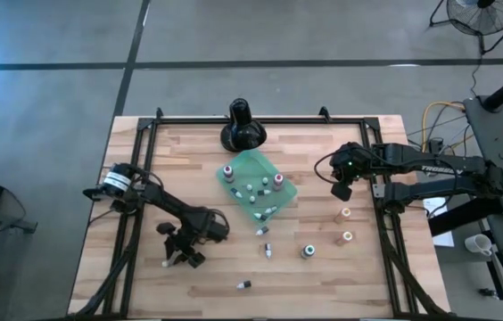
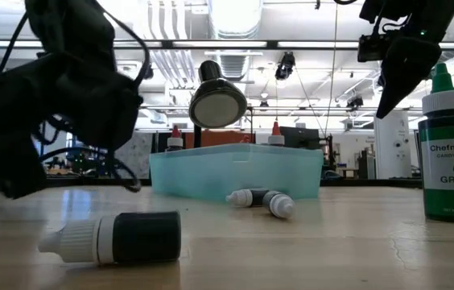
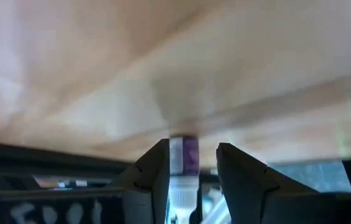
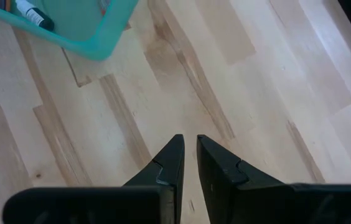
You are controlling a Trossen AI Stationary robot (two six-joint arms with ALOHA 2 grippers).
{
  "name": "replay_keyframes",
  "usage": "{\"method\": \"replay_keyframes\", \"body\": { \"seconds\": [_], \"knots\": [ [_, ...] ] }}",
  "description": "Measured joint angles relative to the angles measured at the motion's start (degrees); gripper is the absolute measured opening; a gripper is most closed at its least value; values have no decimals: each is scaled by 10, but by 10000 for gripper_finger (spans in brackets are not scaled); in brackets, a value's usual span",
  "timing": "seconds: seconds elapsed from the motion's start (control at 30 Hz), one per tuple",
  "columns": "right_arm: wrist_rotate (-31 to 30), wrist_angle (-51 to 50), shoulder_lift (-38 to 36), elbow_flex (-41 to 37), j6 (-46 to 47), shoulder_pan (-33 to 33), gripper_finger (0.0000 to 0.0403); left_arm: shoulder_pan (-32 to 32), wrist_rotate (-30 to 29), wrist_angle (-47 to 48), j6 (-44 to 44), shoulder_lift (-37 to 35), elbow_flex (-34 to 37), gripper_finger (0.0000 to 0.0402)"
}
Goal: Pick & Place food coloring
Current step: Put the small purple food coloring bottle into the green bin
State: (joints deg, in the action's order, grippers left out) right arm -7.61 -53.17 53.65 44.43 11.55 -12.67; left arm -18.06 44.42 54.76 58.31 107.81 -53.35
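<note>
L end effector (image 3: 191, 167) part open, purple bottle (image 3: 184, 155) btwn fingers; R end effector (image 4: 189, 157) clenched, empty.

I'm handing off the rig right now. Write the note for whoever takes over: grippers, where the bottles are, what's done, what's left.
Left gripper: low over the table's near left, fingers parted around a purple bottle; whether it is gripped is unclear.
Right gripper: shut, empty, raised right of the tray.
Done: several bottles sit in the teal tray.
Left: loose bottles on the table, among them a green one, two orange ones and a dark one near the front edge.
</note>
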Motion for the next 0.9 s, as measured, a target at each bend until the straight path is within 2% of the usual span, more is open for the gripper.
{"method": "replay_keyframes", "body": {
  "seconds": [0.17, 0.3, 0.43, 0.5, 0.77, 0.9],
  "knots": [
    [0, 0, 0, 0, 0, 0, 38, -2, -72, 7, 10, -2, -27, 106],
    [0, 3, 0, 0, -2, 0, 38, -4, -161, 15, 40, -16, -49, 106],
    [0, 14, 0, 0, -2, 0, 38, -10, -287, 2, 151, -61, -57, 106],
    [0, 20, 0, 0, -2, 0, 38, -18, -325, 3, 229, -95, -49, 106],
    [0, 42, 11, 0, -8, 0, 38, -103, -340, 3, 569, -241, 0, 106],
    [0, 55, 24, 0, -19, 0, 38, -152, -354, 9, 654, -277, 6, 106]
  ]
}}
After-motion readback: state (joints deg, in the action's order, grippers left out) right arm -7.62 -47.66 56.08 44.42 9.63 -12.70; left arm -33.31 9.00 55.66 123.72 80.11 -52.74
